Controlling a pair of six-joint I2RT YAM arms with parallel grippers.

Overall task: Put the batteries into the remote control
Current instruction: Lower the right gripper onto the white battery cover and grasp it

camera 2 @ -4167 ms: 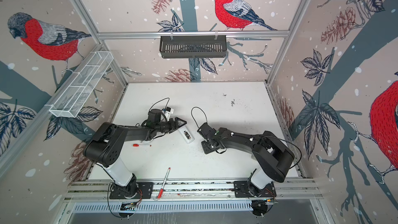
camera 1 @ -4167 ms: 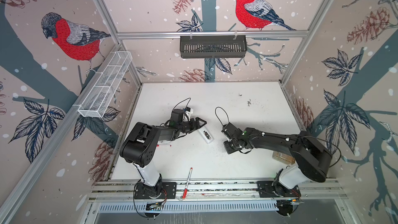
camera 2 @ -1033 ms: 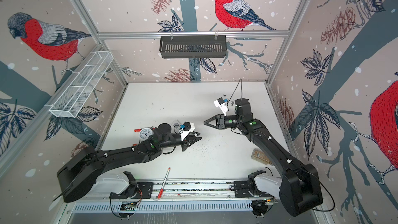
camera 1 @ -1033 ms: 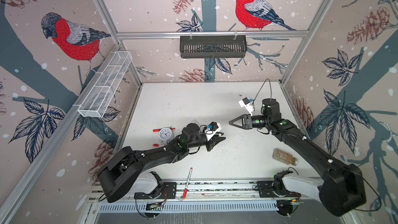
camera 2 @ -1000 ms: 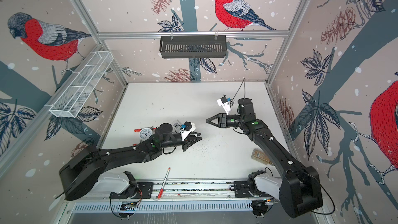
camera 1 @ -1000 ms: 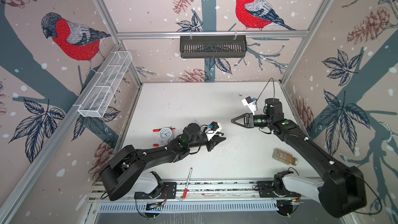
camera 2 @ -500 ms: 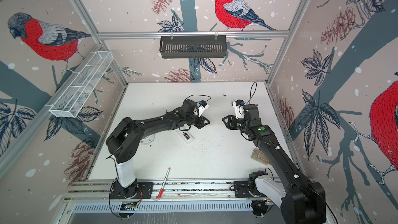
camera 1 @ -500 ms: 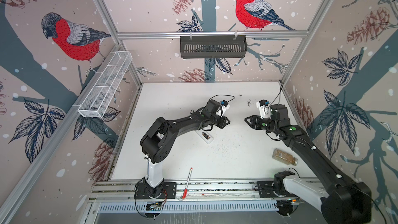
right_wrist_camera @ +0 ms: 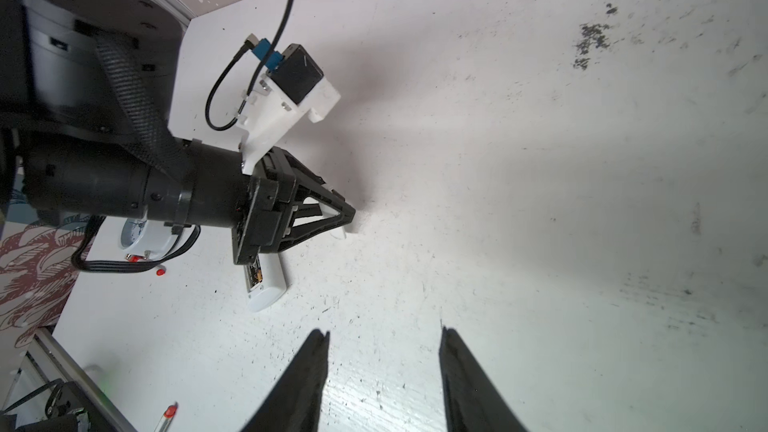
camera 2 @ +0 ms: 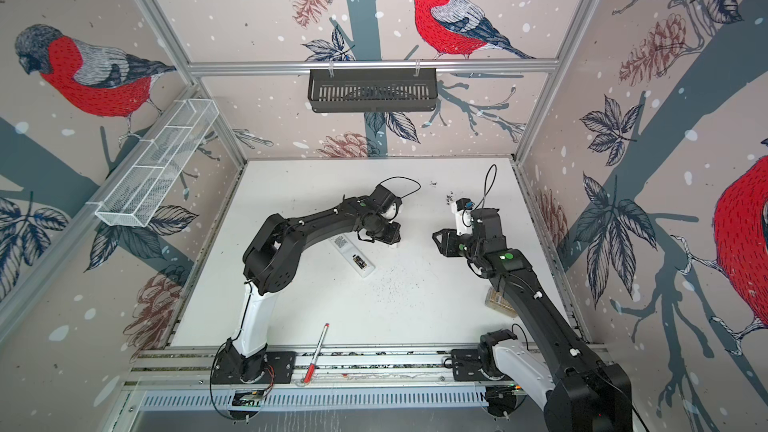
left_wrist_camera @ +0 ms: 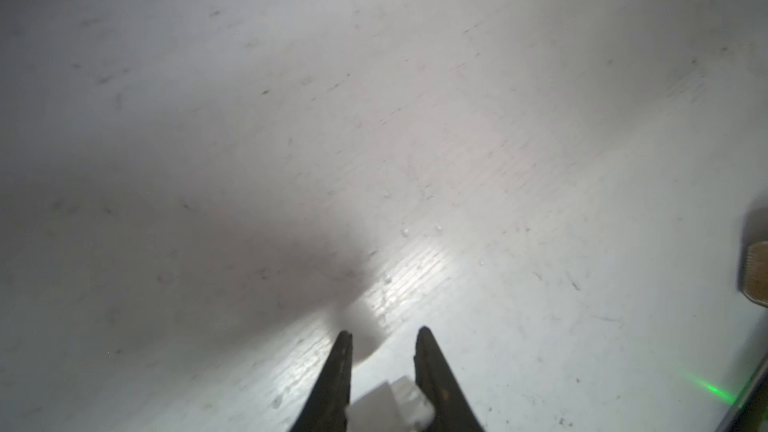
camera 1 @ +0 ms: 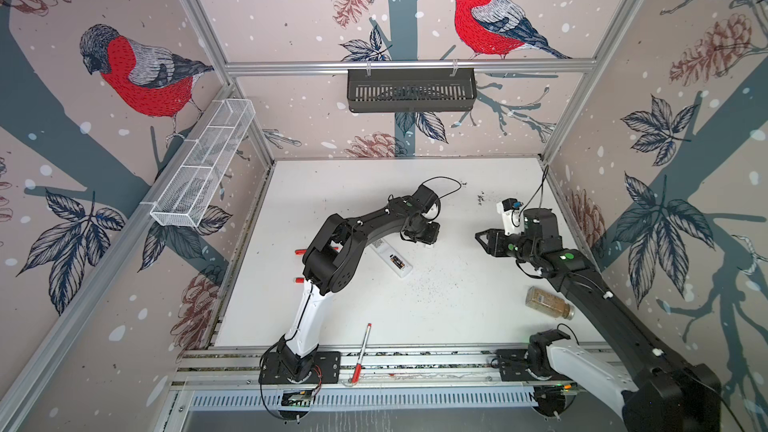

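Remote control (camera 1: 390, 255), a long flat white plastic bar, is seen back-up on the white table (camera 1: 457, 305) just beside the left claw (left_wrist_camera: 383, 336), which is pinched on a small white plastic piece (left_wrist_camera: 390, 407); the right claw (right_wrist_camera: 384, 332) is parted, empty. Light, stiff, slick: long edges are judged best gripped.

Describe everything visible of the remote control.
The remote control is a long, flat, white plastic bar lying diagonally on the white table, plain back up. Its battery bay is open, with a dark, gold-ended battery seated inside. The left arm hides its far end in both top views. No jaws touch it.
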